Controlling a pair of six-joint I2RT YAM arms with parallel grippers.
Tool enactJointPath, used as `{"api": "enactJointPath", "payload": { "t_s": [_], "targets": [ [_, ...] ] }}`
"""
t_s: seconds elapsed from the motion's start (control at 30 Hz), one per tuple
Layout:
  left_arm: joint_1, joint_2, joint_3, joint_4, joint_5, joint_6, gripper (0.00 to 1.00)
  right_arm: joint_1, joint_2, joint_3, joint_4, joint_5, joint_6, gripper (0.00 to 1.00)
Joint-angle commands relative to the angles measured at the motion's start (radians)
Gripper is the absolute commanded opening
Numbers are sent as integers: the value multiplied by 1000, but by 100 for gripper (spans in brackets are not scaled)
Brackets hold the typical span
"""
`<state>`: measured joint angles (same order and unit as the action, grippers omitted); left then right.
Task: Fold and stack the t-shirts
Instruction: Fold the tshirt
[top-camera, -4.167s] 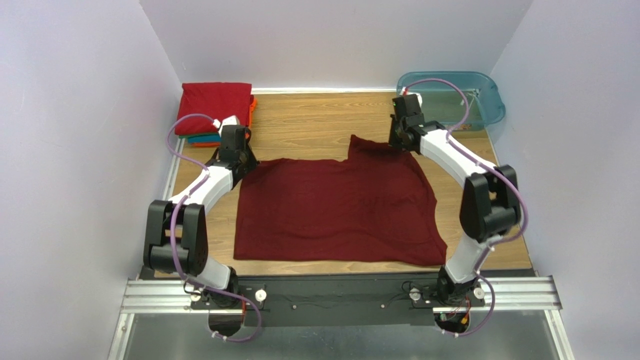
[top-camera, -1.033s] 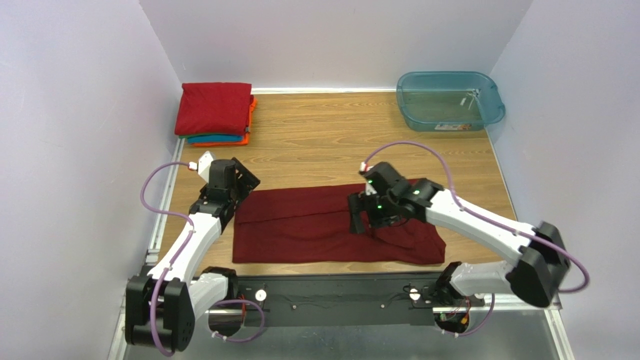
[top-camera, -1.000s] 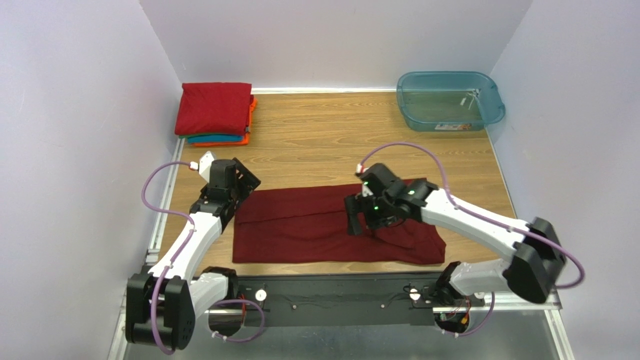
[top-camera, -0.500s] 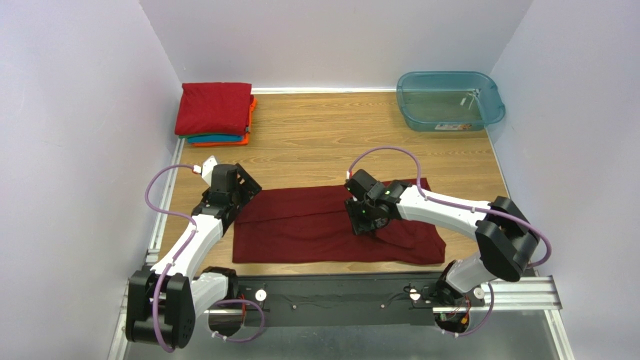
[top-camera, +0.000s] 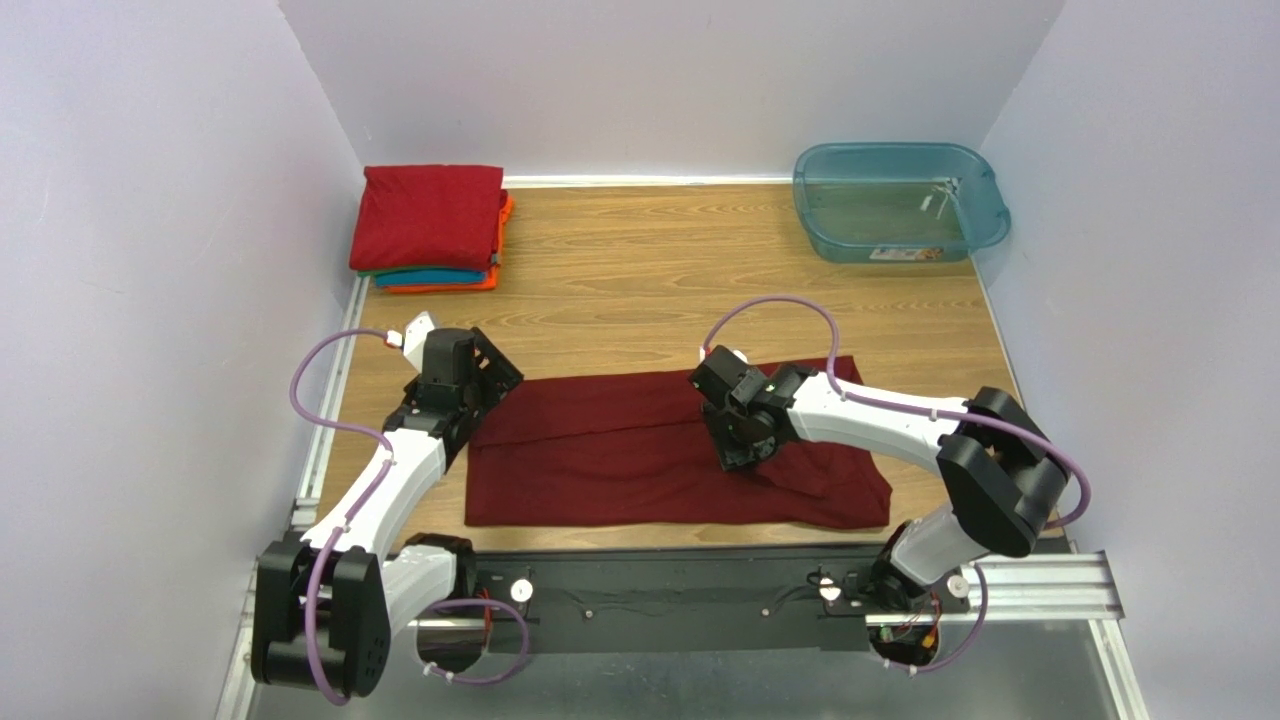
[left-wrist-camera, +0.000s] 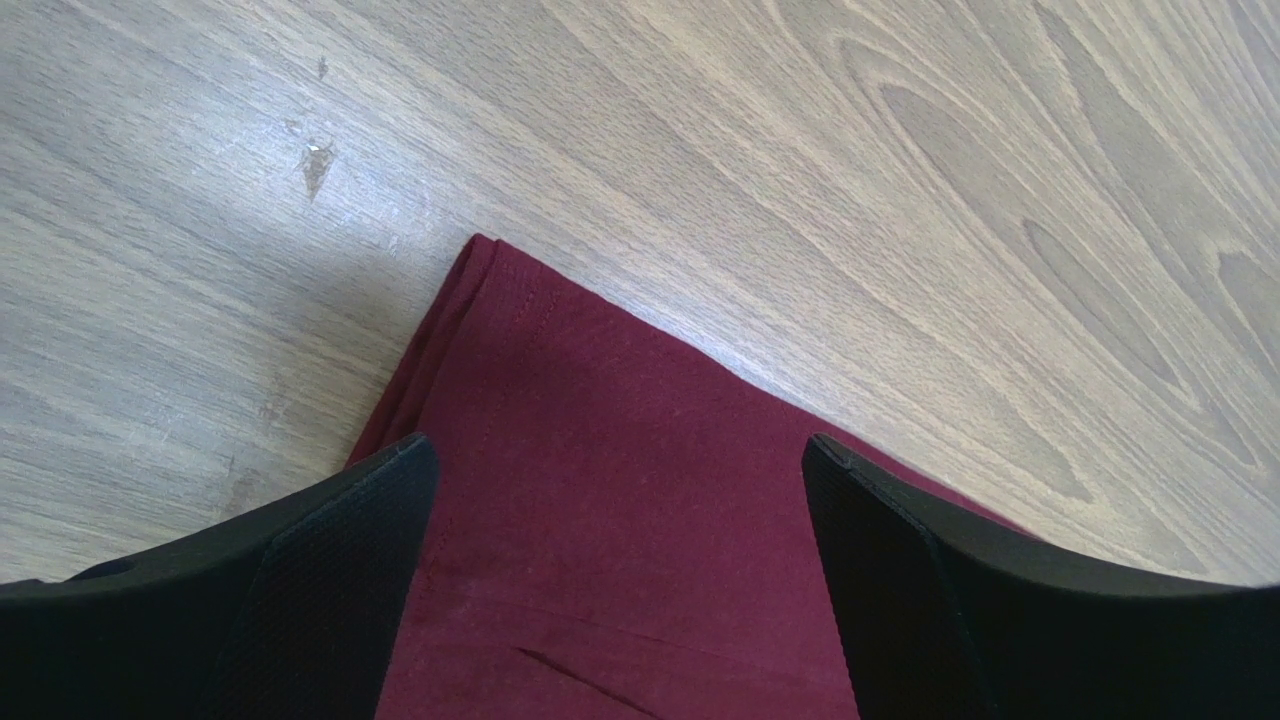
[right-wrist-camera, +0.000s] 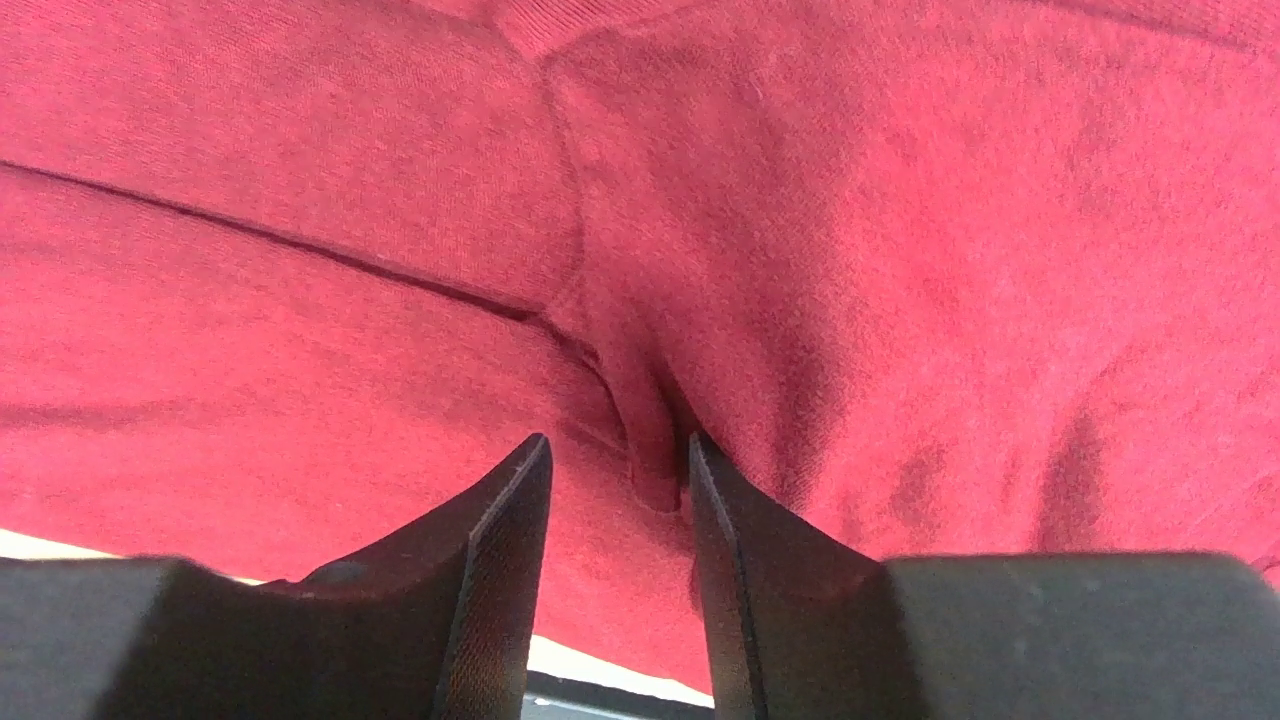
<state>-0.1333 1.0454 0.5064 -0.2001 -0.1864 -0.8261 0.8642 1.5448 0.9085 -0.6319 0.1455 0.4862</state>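
Note:
The dark maroon t-shirt (top-camera: 601, 450) lies on the wooden table as a long folded band. My left gripper (top-camera: 484, 375) hovers over its far left corner, wide open with only cloth (left-wrist-camera: 631, 495) below and between the fingers (left-wrist-camera: 346, 570). My right gripper (top-camera: 742, 447) presses down on the middle of the band. In the right wrist view the maroon t-shirt (right-wrist-camera: 842, 225) fills the frame. There the right gripper (right-wrist-camera: 619, 458) is narrowed around a raised ridge of cloth (right-wrist-camera: 649, 428), with a gap still showing beside it. The folded t-shirts (top-camera: 428, 218) sit stacked at the back left, red on top.
A translucent teal tub (top-camera: 899, 203) stands at the back right corner. White walls close in the table on three sides. The black rail (top-camera: 676, 578) with both arm bases runs along the near edge.
The right gripper has dropped onto the middle of the shirt and its jaws have narrowed from wide open around a ridge of cloth. The left arm has barely moved.

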Motion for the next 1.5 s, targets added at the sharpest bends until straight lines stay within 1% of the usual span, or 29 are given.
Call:
{"api": "enactJointPath", "payload": {
  "t_s": [0.0,0.07,0.1,0.33,0.37,0.4,0.43,0.5,0.57,0.77,0.87,1.07,1.2,1.3,1.37,1.4,1.47],
  "targets": [
    [-6,-13,6,-5,-28,12,98,-5,12,-20,-32,37,9,45],
    [-6,-12,6,-5,-28,10,98,-7,9,-19,-34,29,11,38],
    [-6,-10,6,-5,-28,10,98,-7,8,-19,-34,23,11,38],
    [-6,1,11,-4,-31,12,98,-8,11,-11,-34,20,23,14],
    [-6,1,11,-4,-31,12,98,-10,8,-11,-34,22,25,13],
    [-6,1,12,-4,-31,12,98,-10,0,-10,-34,19,26,10],
    [-6,2,12,-4,-31,12,98,-10,-5,-5,-35,20,25,3],
    [-6,2,12,-4,-31,12,98,-11,-11,3,-38,19,23,2],
    [-6,1,14,-4,-30,10,98,-10,-22,18,-48,-15,20,1],
    [-6,11,12,-4,-36,10,98,-10,-51,47,-71,-101,12,1],
    [-6,31,18,1,-30,10,98,-11,-55,58,-75,-174,8,1],
    [-6,57,27,8,-18,12,98,-10,-29,87,-77,-250,15,1],
    [-6,47,23,14,-12,13,98,-10,1,107,-75,-254,32,2],
    [-6,47,21,14,-12,15,98,-10,15,113,-77,-239,49,7],
    [-6,47,21,14,-10,18,98,-8,23,119,-77,-224,57,19],
    [-6,47,21,14,-10,19,98,-10,23,119,-77,-218,58,22],
    [-6,44,21,14,-10,21,98,-10,20,133,-75,-210,60,34]
  ]
}}
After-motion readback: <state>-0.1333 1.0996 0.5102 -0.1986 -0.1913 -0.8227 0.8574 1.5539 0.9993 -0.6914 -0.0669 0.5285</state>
